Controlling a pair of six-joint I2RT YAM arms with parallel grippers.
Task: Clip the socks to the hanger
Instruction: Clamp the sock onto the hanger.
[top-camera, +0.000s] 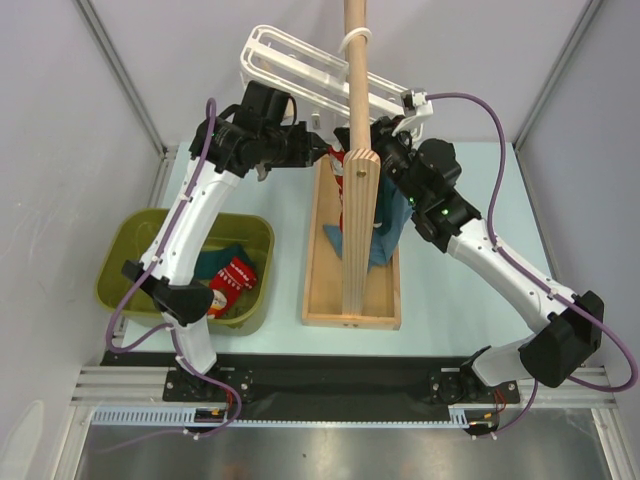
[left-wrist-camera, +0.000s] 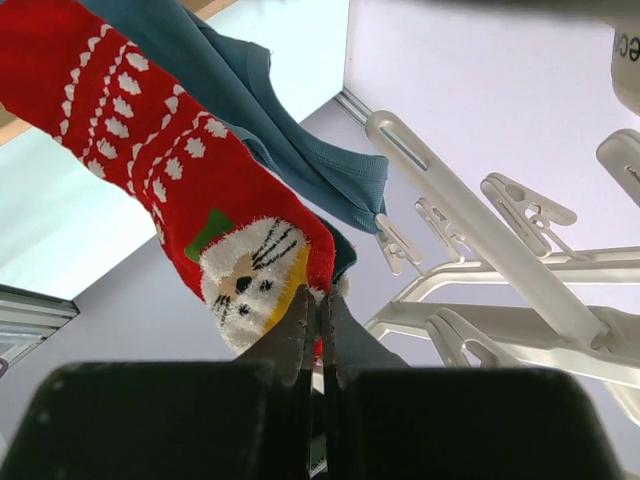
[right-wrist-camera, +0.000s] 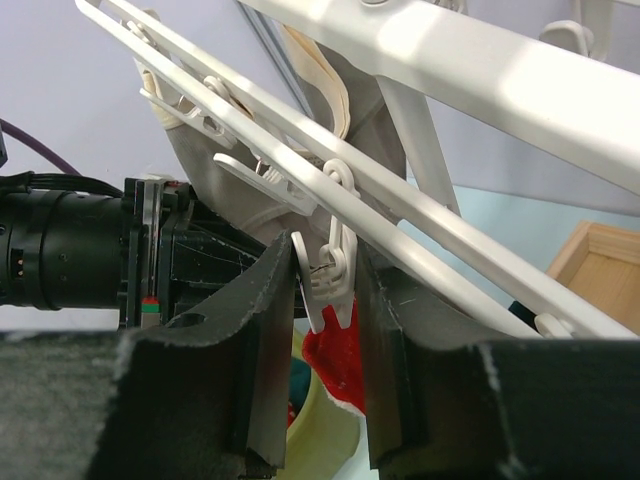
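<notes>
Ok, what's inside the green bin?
A red patterned sock and a dark teal sock lie in the green bin. The left arm crosses over it, hiding whatever lies beneath.

Pale teal table (top-camera: 450, 300): olive bin (top-camera: 110, 285) at left, wooden stand base (top-camera: 322, 280) at centre, a gap between them.

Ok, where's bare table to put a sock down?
Free: table between wooden base and right arm; narrow strip between bin and base. Crowded: under the hanger, where left gripper and right gripper crowd the pole.
</notes>
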